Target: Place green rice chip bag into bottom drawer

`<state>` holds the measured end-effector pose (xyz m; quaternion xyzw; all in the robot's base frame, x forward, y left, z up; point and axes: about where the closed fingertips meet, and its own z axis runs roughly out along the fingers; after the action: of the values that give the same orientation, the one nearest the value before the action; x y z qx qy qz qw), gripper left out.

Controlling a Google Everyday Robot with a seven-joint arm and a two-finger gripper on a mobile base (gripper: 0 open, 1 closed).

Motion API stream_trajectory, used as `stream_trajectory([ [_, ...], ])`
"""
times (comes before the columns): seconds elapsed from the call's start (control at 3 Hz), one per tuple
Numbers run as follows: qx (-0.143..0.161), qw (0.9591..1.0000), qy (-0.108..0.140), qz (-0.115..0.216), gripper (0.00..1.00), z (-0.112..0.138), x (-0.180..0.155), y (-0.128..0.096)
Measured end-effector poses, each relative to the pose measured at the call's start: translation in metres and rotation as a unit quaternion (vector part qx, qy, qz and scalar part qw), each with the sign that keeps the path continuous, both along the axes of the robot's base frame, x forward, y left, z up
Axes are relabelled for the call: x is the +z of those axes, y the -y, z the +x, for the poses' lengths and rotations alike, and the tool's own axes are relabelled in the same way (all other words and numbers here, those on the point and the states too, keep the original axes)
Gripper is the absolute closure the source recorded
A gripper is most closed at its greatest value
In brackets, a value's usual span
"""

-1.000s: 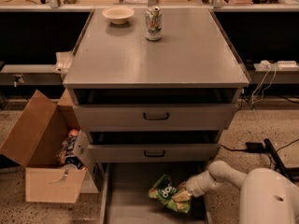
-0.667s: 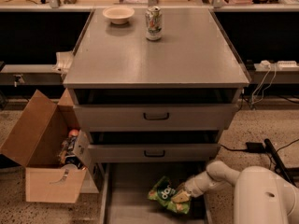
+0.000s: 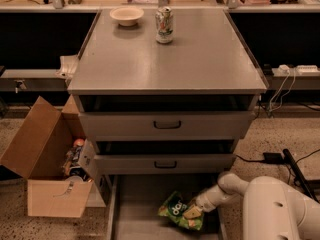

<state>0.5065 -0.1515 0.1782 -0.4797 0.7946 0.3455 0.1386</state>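
Note:
The green rice chip bag [image 3: 176, 210] lies on the floor of the open bottom drawer [image 3: 135, 204], toward its right side. My gripper [image 3: 192, 212] reaches in from the right at the end of the white arm [image 3: 225, 189] and rests at the bag's right edge. Its tips are pressed against the bag. The bag's dark oval logo faces up.
Two upper drawers [image 3: 167, 125] with dark handles are closed above. On the cabinet top [image 3: 170, 59] stand a white bowl [image 3: 126, 15] and a green-and-white can [image 3: 164, 25]. An open cardboard box [image 3: 45, 159] sits on the floor at the left. Cables [image 3: 280, 156] lie at the right.
The arm and bag have barely shifted; the bag stays on the drawer floor with the gripper at its right edge.

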Motion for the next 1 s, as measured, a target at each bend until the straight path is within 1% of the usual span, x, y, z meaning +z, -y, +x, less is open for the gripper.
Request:
stream_trajectory([
  [0.67, -0.001, 1.0, 0.0, -0.006, 0.28, -0.0004, -0.0043, 0.0019],
  [1.0, -0.006, 0.9998, 0.019, -0.005, 0.0, 0.001, 0.0041, 0.0037],
])
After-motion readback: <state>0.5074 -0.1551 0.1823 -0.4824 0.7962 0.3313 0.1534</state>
